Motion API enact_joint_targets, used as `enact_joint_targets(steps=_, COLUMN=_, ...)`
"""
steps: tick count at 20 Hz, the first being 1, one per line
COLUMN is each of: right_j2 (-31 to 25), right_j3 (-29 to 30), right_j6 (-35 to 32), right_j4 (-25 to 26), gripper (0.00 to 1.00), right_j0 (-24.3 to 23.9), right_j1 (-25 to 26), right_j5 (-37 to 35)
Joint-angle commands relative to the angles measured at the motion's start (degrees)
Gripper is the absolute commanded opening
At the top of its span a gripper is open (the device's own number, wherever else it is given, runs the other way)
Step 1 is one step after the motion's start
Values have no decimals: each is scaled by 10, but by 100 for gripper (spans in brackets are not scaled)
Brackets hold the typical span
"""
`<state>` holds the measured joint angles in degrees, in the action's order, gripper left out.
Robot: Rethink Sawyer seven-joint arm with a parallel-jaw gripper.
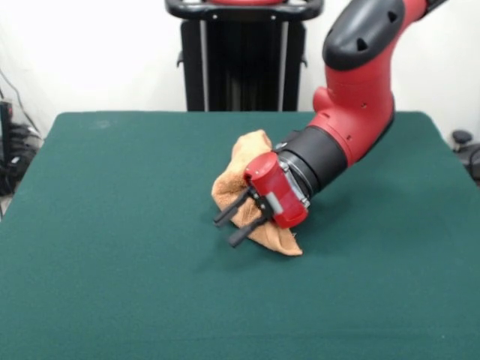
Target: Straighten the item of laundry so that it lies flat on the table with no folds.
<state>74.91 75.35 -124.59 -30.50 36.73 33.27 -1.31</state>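
A: How does the towel (241, 171) look?

B: Crumpled. It is a light orange-tan bundle, bunched into a lumpy heap with soft folds, one rounded lobe standing up behind and a flatter corner trailing out toward the front. I can't make out any stripes or a label in this heap.

A: Where does it sit?

B: Near the middle of the green table (112, 225), resting on the cloth. The gripper (230, 229) is tilted low and lies right across the towel's front side, so part of the fabric is hidden behind the red wrist.

A: And the fingers (225, 214)?

B: Two black fingers stick out past the towel's front edge, a narrow gap between them, with nothing visibly pinched there; the tips hang just over bare felt.

A: Any room around the towel?

B: Plenty. Bare green cloth spreads wide to the left, right and front of the towel, but only a narrow strip lies between it and the table's back edge.
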Motion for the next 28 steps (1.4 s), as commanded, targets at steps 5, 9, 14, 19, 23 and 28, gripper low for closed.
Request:
enact_joint_targets(steps=5, right_j2=-120, right_j3=-41, right_j6=-81, right_j4=-2, gripper=100, right_j0=-7, right_j1=1, right_j5=29)
enact_joint_targets(steps=9, right_j2=-123, right_j3=-40, right_j6=-82, right_j4=-5, gripper=100, right_j0=-2, right_j1=-1, right_j5=19)
enact_joint_targets(steps=14, right_j2=-134, right_j3=-33, right_j6=-88, right_j4=-7, gripper=100, right_j0=7, right_j1=-9, right_j5=21)
enact_joint_targets(steps=19, right_j2=-157, right_j3=-39, right_j6=-91, right_j4=-8, gripper=100, right_j0=7, right_j1=-20, right_j5=31)
enact_joint_targets(steps=23, right_j2=-201, right_j3=-36, right_j6=-81, right_j4=8, gripper=100, right_j0=10, right_j1=-58, right_j5=18)
enact_joint_targets(steps=28, right_j2=-239, right_j3=-43, right_j6=-69, right_j4=25, gripper=100, right_j0=1, right_j1=-83, right_j5=28)
